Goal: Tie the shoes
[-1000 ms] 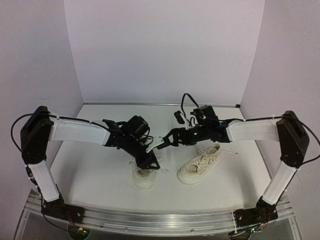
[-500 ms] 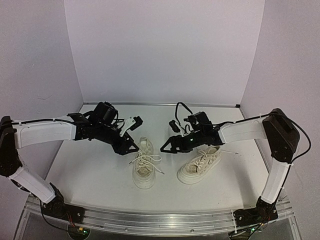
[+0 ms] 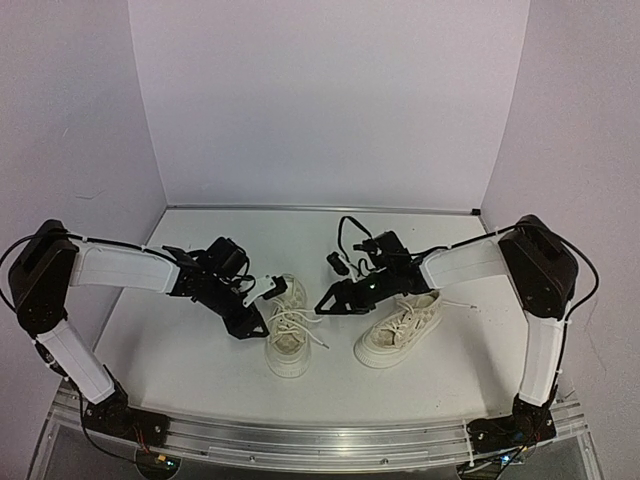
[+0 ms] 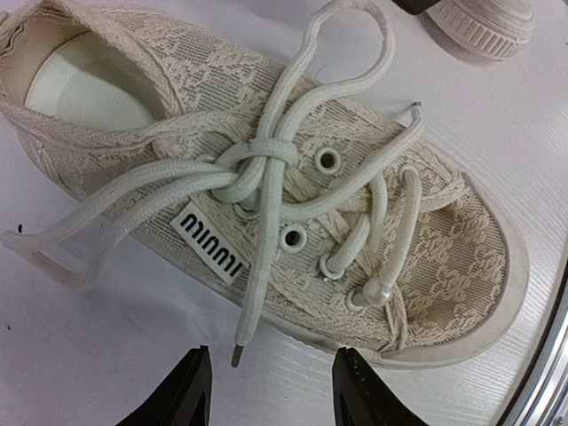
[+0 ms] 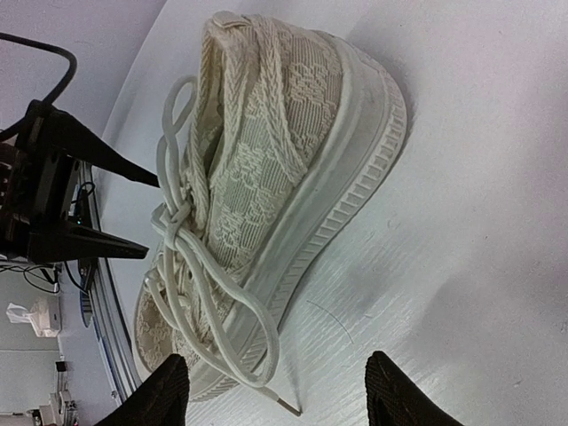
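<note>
Two cream shoes stand on the white table. The left shoe (image 3: 288, 338) (image 4: 373, 213) (image 5: 284, 160) has its white laces crossed in a knot (image 4: 262, 164), with loops and loose ends lying off both sides. My left gripper (image 3: 250, 320) (image 4: 271, 395) hovers open at that shoe's left side, and a lace tip (image 4: 235, 355) lies just ahead of its fingers. My right gripper (image 3: 322, 302) (image 5: 277, 395) is open at the same shoe's right side, low by the sole, with another lace tip (image 5: 288, 408) between its fingers but not gripped. The right shoe (image 3: 400, 328) stands apart.
The right shoe's laces trail loose, one toward the right (image 3: 460, 303). Its toe (image 4: 479, 22) shows in the left wrist view. White walls enclose the table on the left, back and right. A metal rail (image 3: 320, 440) runs along the near edge.
My left gripper lifted off the left shoe, swung back to the left, then came down beside the shoe. My right gripper slid left toward the same shoe and its jaws narrowed.
</note>
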### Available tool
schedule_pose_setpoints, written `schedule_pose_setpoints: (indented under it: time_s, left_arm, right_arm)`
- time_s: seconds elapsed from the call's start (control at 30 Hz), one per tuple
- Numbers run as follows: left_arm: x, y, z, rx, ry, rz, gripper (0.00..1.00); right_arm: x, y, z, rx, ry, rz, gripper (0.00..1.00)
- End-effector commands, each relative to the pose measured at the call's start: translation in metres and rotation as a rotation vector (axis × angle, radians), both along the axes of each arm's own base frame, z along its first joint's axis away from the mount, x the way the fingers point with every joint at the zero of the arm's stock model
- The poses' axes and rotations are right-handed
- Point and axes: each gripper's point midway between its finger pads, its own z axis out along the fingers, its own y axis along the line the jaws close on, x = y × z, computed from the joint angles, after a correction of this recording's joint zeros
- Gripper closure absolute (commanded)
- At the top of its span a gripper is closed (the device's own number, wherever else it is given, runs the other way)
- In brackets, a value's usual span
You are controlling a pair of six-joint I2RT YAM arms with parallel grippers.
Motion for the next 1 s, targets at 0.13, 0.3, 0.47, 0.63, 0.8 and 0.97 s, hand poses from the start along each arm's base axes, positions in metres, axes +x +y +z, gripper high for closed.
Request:
schedule_pose_setpoints:
  time_s: [0.13,0.3,0.47,0.63,0.8,0.97]
  left_arm:
    - [0.014,-0.011,0.003,-0.019,-0.044,-0.023,0.65]
    - [0.018,-0.004,0.005,0.011,-0.07,0.009,0.91]
    - [0.021,0.009,0.011,0.053,-0.09,0.044,1.0]
    - [0.022,0.017,0.013,0.078,-0.102,0.077,1.0]
    - [0.025,0.024,0.015,0.105,-0.108,0.107,1.0]
    - [0.023,0.026,0.01,0.129,-0.086,0.11,1.0]
  right_arm:
    - [0.004,0.016,-0.003,0.026,-0.004,0.038,0.42]
    - [0.006,0.019,-0.003,0.028,-0.003,0.04,0.45]
    - [0.007,0.02,-0.002,0.033,-0.005,0.041,0.5]
    - [0.005,0.022,-0.001,0.039,0.001,0.051,0.55]
    - [-0.001,0.024,0.004,0.054,0.0,0.076,0.56]
    - [-0.007,0.029,0.013,0.077,-0.009,0.108,0.54]
